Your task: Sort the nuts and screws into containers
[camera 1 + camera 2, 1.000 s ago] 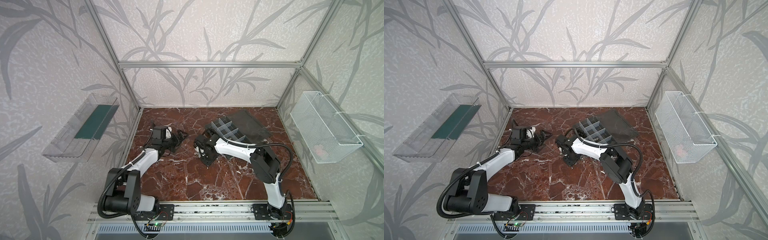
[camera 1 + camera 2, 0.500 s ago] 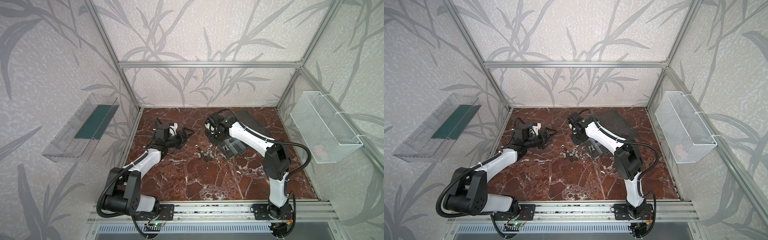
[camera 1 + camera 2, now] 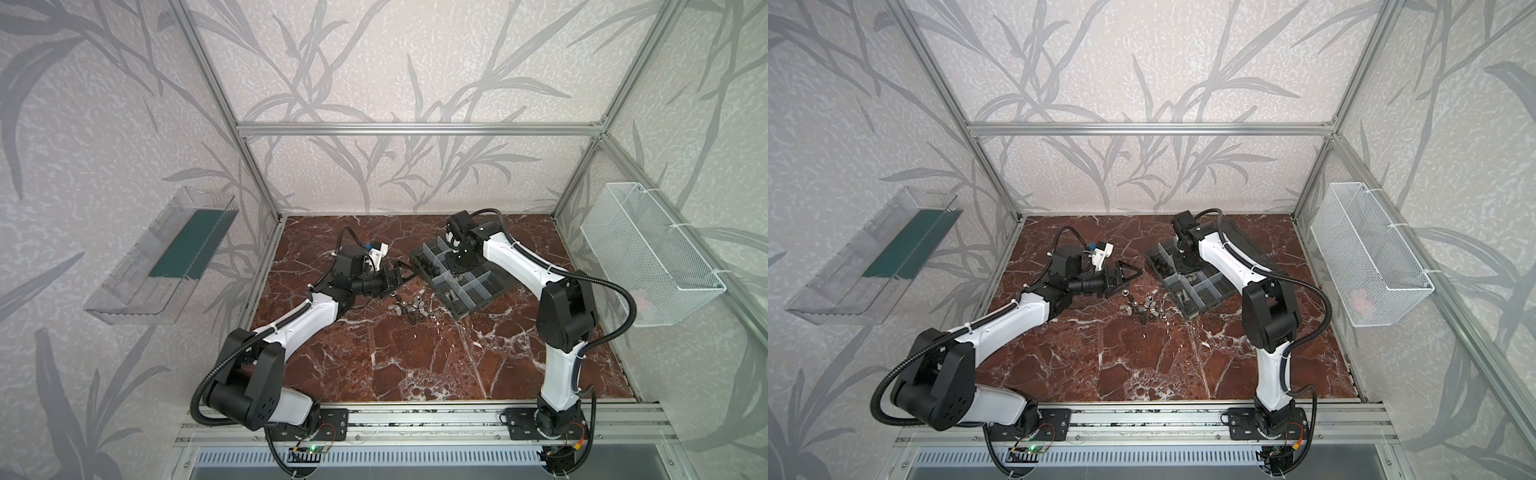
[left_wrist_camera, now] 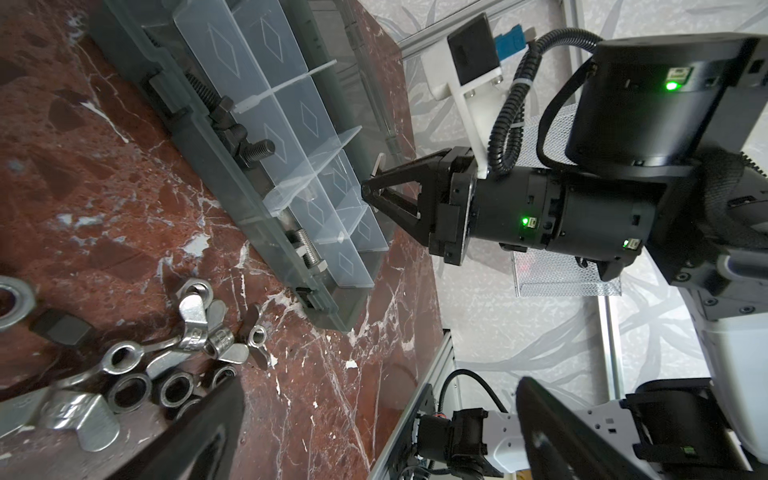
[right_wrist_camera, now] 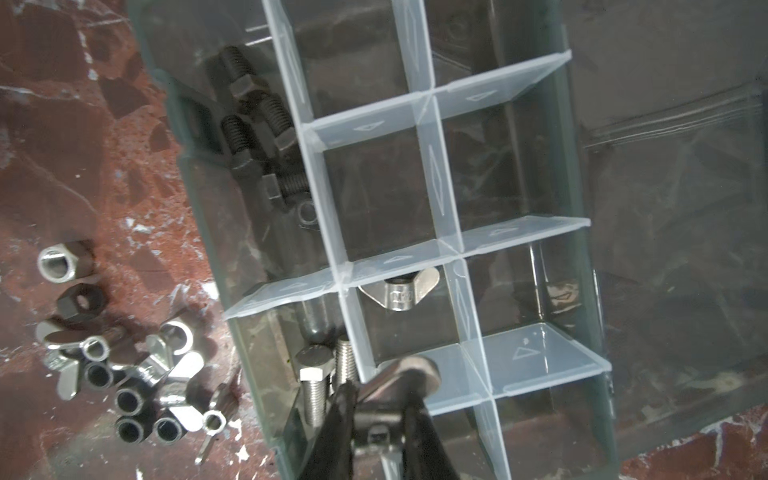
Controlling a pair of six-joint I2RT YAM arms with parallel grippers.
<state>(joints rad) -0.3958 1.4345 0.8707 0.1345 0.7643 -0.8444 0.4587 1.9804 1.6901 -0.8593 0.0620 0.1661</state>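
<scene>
Done, by the look: screws (image 5: 257, 137) and one wing nut (image 5: 397, 291) in containers (image 5: 536, 224) | right claw (image 5: 378, 397) grips second wing nut (image 5: 409, 372) above them | left claw (image 3: 1127, 277) wide, empty | todo: nuts (image 3: 409, 309) heaped on worktop (image 3: 415, 365), 8 o'clock of containers

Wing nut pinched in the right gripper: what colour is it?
Shiny silver; the wing nut shows best in the right wrist view.

Both top views look steeply down from high above the front rail (image 3: 415, 419), far off, taking in the whole marble table (image 3: 415, 353). The left wrist view sits low and close, looking across the loose nuts (image 4: 187, 332) toward the organizer box (image 4: 232, 183); the right wrist view looks nearly straight down into its containers (image 5: 374, 187) from close by. All four views share the box and the nuts beside it.
</scene>
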